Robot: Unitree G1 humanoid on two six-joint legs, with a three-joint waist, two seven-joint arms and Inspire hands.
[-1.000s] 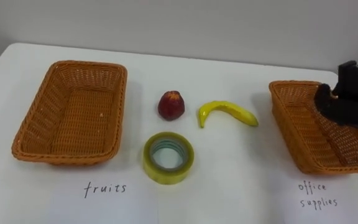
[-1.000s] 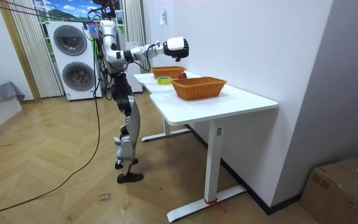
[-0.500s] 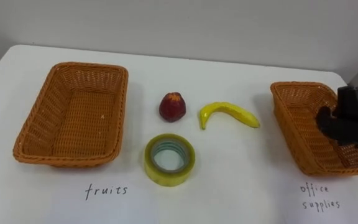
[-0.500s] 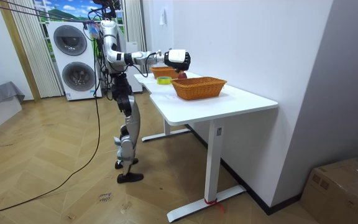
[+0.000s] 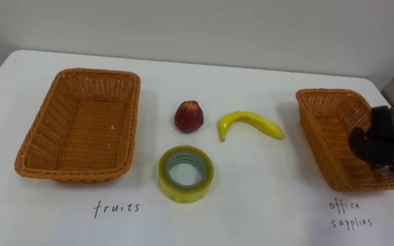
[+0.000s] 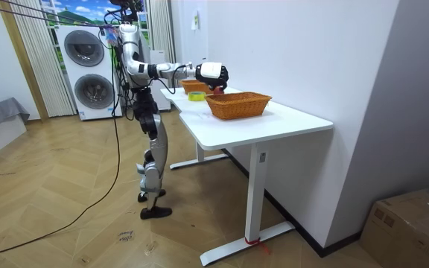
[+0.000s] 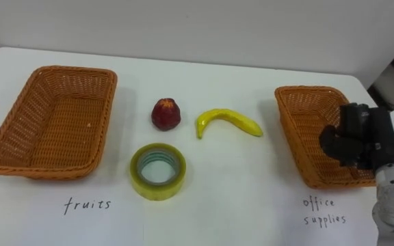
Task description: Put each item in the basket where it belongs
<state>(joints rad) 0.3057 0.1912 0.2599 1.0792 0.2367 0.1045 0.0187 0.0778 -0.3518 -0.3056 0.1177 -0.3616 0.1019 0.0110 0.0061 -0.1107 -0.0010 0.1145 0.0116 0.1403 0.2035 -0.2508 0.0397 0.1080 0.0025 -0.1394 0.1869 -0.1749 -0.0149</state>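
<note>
A red fruit (image 5: 189, 116) and a yellow banana (image 5: 250, 123) lie mid-table between two wicker baskets. A yellowish roll of tape (image 5: 185, 173) lies flat in front of them. The left basket (image 5: 43, 123) holds nothing and has the handwritten word "fruits" (image 5: 116, 207) before it. The right basket (image 5: 320, 93) is marked "office supplies" (image 5: 351, 213). My dark right hand (image 5: 383, 143) hovers over that basket's near right part, its thumb and curled fingers pointing left. In the room view the right hand (image 6: 211, 72) is stretched out low over the table.
The white table (image 5: 265, 198) stands against a pale wall, with its right edge close beside the right basket. I stand at the table's long side in the room view, washing machines (image 6: 91, 71) behind me.
My right hand has come down and drawn back towards me, from above the right basket's far rim to low over its near part. The fruit, banana and tape lie as before.
</note>
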